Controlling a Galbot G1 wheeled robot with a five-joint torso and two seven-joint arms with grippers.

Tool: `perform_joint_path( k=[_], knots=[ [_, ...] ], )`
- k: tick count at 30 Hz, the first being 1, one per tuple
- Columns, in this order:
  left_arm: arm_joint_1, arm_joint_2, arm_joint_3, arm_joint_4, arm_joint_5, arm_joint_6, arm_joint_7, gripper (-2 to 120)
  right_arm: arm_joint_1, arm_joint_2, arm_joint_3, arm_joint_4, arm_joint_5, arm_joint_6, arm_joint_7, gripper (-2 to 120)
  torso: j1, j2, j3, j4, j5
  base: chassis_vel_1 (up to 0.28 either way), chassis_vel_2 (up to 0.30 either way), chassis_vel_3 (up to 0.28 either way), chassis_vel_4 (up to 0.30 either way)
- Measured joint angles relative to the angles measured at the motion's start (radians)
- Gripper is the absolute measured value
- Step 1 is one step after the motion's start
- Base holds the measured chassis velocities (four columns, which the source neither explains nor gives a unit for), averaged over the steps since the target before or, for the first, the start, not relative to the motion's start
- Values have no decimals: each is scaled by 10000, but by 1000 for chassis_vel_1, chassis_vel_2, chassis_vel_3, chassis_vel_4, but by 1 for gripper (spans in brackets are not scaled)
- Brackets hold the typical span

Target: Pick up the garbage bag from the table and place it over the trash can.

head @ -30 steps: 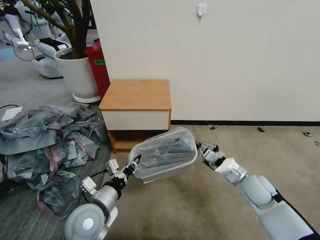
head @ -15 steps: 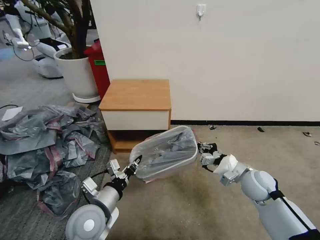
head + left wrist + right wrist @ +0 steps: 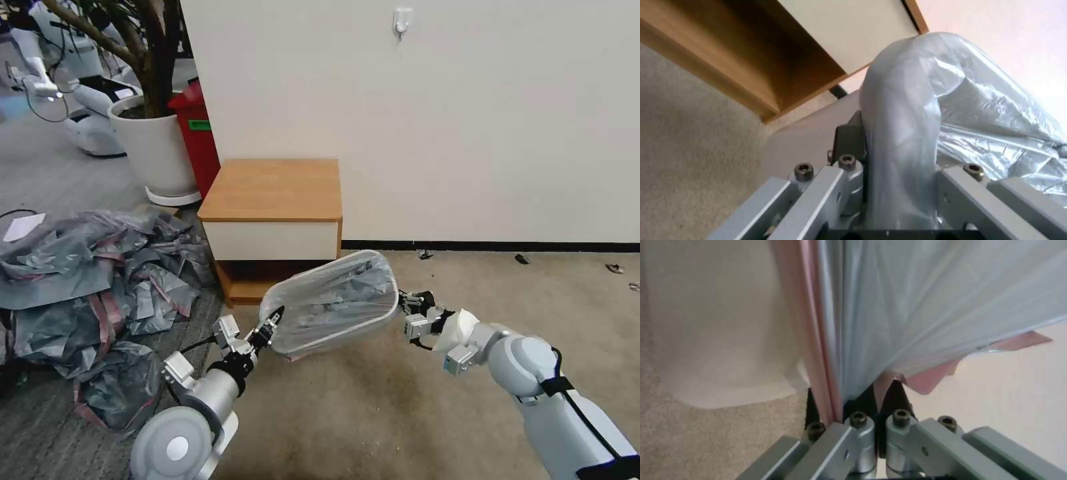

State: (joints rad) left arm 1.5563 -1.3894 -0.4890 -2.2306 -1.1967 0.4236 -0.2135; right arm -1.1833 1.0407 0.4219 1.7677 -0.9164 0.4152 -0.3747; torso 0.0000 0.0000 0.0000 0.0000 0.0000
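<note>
Heap of grey bags [image 3: 93,287], count not tellable: crumpled thin plastic with pink-red bands, on the floor beyond and to the outer side of the left pincer.

Plant pot [image 3: 152,150], one: large, white, round, smooth, with a tree trunk rising from it; far beyond the left pincer. Red bin [image 3: 199,137], one: tall, just beside the pot.

Left pincer [image 3: 273,319], one: dark pointed tips on a grey metal frame with hex bolts, clamped onto the near-left rim of the trash can, plastic film caught in the grip; in the left wrist view the film-covered rim rises between the pads and arches over to the right.

Desk [image 3: 273,189], one: small, square, light brown wooden top, white drawer front, open shelf gap beneath; directly beyond the left pincer, top bare.

Trash can [image 3: 303,343], one: beige plastic, rectangular with rounded corners and a rolled rim; tilted, mouth facing up and toward the head camera, spanning between the two pincers, in front of the desk's shelf gap.

Garbage bag [image 3: 337,300], one: thin, translucent, grey, wrinkled; lining the inside of the trash can and folded over its rim, pink-red band showing at the outer edge.

Right pincer [image 3: 403,301], one: same build, pinched nearly closed on the bag's gathered film and pink band [image 3: 818,340] at the far-right rim.

Floor [image 3: 400,413]: beige, short-pile carpet, beneath both pincers.
</note>
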Motion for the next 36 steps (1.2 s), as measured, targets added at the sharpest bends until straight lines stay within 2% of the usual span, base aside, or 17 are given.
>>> perform_joint_path(
  k=[12,17,20,22,24,25,27,28,30,32,34,36],
  knots=[
    [38,-166,-273,-169,-252,2,-98,8,-18,38,251,-510,-44,259,-107,0,0,0,0,1,0,0,0,0,0],
    [61,-166,-264,-172,-197,-19,-162,8,-188,105,331,-434,375,240,39,2,0,0,0,1,0,0,0,0,0],
    [8,-65,-268,-127,94,-135,-261,8,-436,106,343,-285,1591,-105,275,14,0,0,0,1,0,0,0,0,0],
    [-6,-50,-281,-106,137,-153,-275,7,-486,106,352,-254,1839,-175,295,15,0,0,0,1,-1,0,0,0,0],
    [-111,35,-429,22,243,-188,-411,6,-832,48,447,-37,3857,-645,307,28,0,0,0,0,0,0,0,0,0],
    [-111,35,-429,22,243,-188,-411,6,-832,48,447,-37,3857,-645,307,28,0,0,0,0,0,0,0,0,0],
    [-237,104,-536,207,276,-217,-574,5,-1075,-29,572,90,5582,-820,77,37,-1,0,0,0,-1,0,0,0,0],
    [-237,104,-536,207,276,-217,-574,5,-1075,-29,572,90,5582,-820,77,37,-1,0,0,0,-1,0,0,0,0],
    [-362,148,-590,413,335,-256,-721,5,-1225,-117,772,139,7156,-846,-580,49,0,0,0,0,-1,0,0,0,0],
    [-390,151,-597,453,347,-264,-746,5,-1248,-137,841,144,7468,-825,-802,52,0,0,0,0,-1,0,0,0,0],
    [-524,170,-611,636,402,-274,-854,5,-1318,-245,1253,113,8399,-531,-2066,64,0,0,0,1,0,0,0,0,0],
    [-548,177,-611,670,411,-274,-866,5,-1334,-273,1357,93,8522,-448,-2377,68,0,0,0,0,-1,0,0,0,0]
  ],
)
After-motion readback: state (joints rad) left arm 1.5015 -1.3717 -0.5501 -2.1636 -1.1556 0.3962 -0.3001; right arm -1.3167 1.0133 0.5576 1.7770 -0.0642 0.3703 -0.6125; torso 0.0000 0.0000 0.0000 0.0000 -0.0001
